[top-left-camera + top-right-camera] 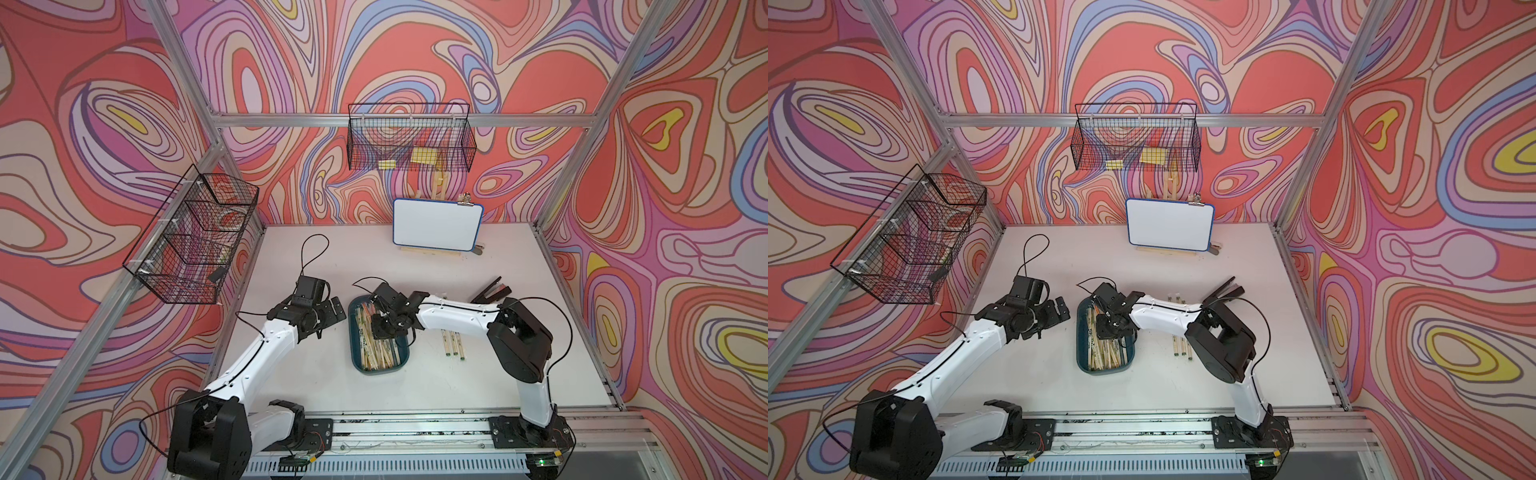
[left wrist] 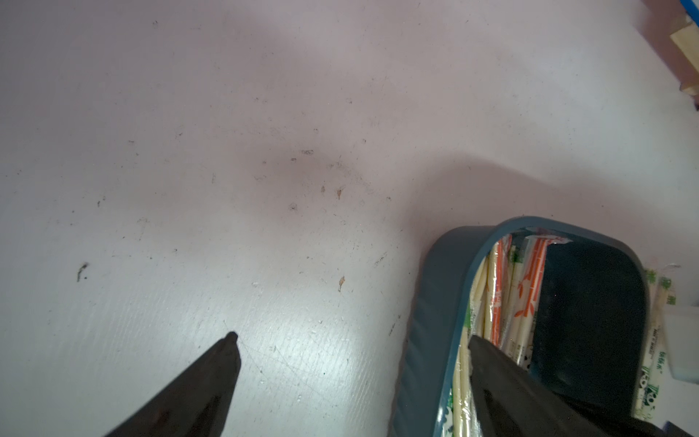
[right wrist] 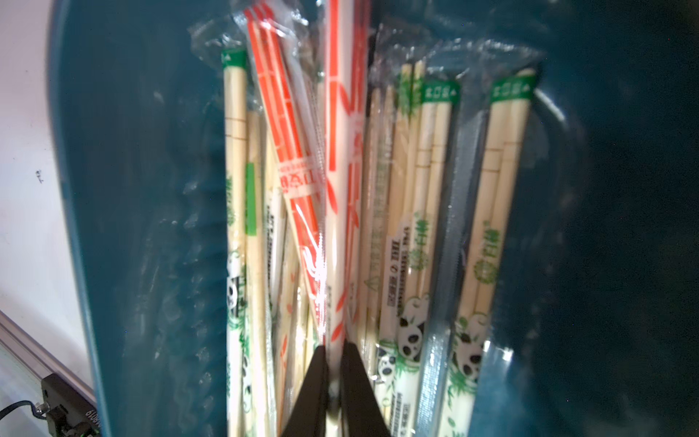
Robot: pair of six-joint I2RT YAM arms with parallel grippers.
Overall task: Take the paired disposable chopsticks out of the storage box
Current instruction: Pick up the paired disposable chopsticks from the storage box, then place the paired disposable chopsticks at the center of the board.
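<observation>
Right gripper (image 3: 333, 353) pinched shut on one orange-printed chopstick pair (image 3: 342, 151) lying in the teal storage box (image 3: 132, 189), left gripper (image 2: 351, 336) wide open, empty, beside it; grasp step, next probably a level lift out.

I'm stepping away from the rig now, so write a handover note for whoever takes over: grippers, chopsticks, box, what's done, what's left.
Left gripper: open, empty, beside the storage box, over the table.
Right gripper: down in the box, shut on an orange-printed pair.
Done: a few pairs lie on the table to the box's right.
Left: lift the pinched pair out, then clear the many pairs in the box.
</observation>
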